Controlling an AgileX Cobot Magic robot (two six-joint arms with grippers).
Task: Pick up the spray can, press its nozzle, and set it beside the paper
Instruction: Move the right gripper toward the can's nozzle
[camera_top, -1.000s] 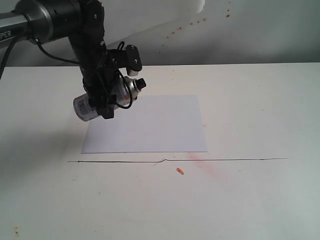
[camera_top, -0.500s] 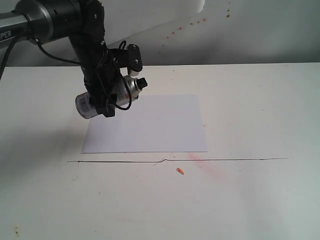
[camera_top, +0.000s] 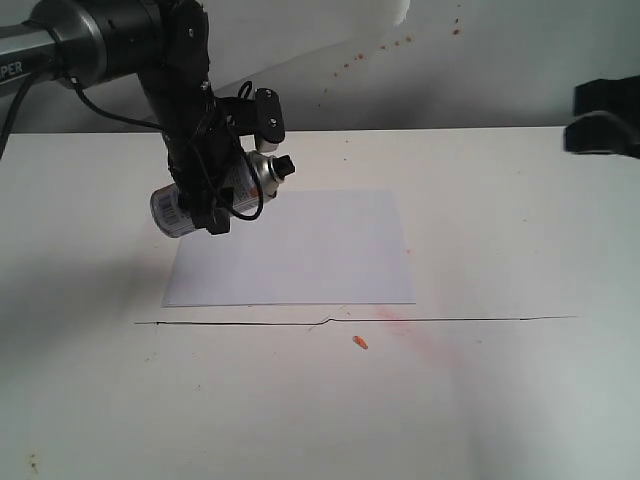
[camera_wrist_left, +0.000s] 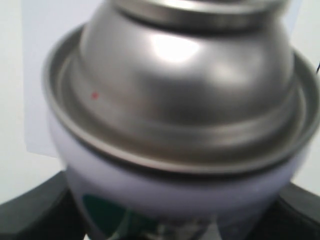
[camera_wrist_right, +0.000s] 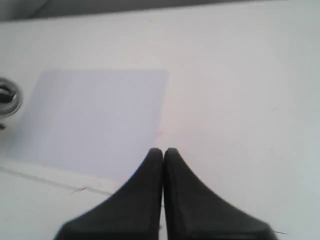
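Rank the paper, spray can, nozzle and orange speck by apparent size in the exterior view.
1. paper, by far the largest
2. spray can, partly hidden by the arm holding it
3. nozzle
4. orange speck, the smallest

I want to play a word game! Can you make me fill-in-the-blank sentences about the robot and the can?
1. Only ____ gripper holds the spray can: the left gripper.
2. The nozzle on the can is coloured ____.
3. The paper lying flat on the table is coloured ____.
4. The right gripper has its jaws ____, tips touching.

Missing words: one, black, white, shut.
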